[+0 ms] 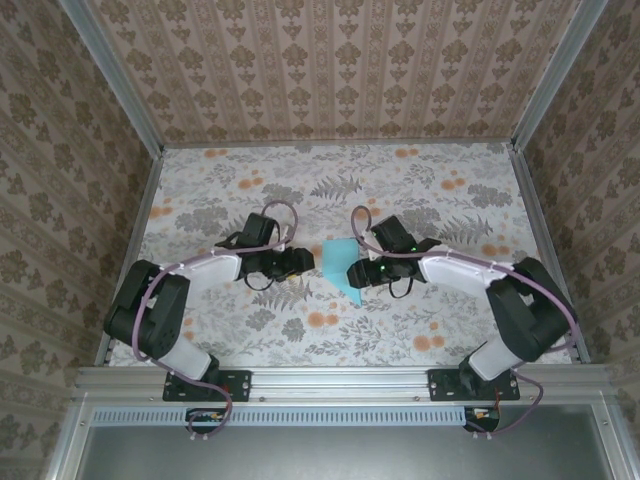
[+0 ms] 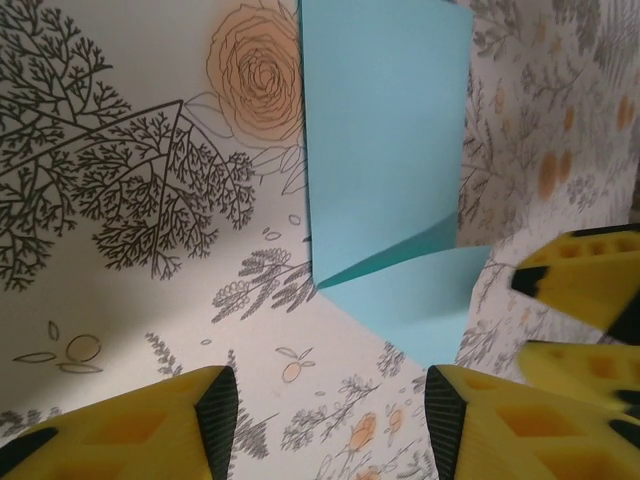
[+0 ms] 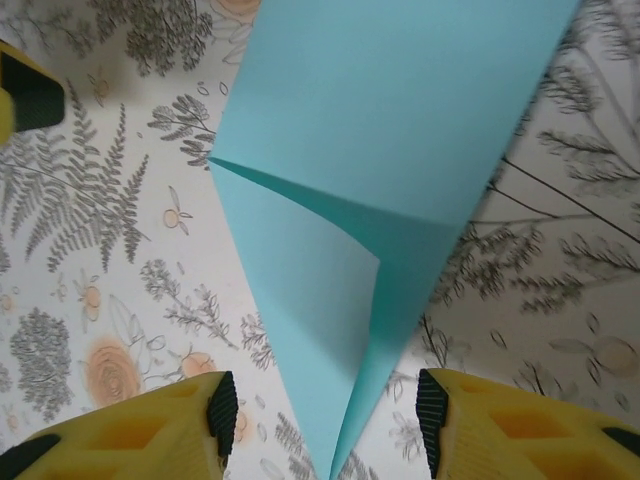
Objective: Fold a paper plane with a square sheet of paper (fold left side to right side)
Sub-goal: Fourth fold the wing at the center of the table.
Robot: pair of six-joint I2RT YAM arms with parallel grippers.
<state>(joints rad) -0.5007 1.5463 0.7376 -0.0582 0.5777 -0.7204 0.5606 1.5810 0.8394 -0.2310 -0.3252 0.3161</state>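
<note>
- I see the folded paper (image 1: 338,258) lying on the surface (image 1: 430,200), between my two grippers.
- Left gripper (image 2: 330,405): fingers apart, nothing between them, just short of the paper's near edge.
- Right gripper (image 3: 322,410): fingers apart, with the paper's pointed end lying loose between them.
</note>
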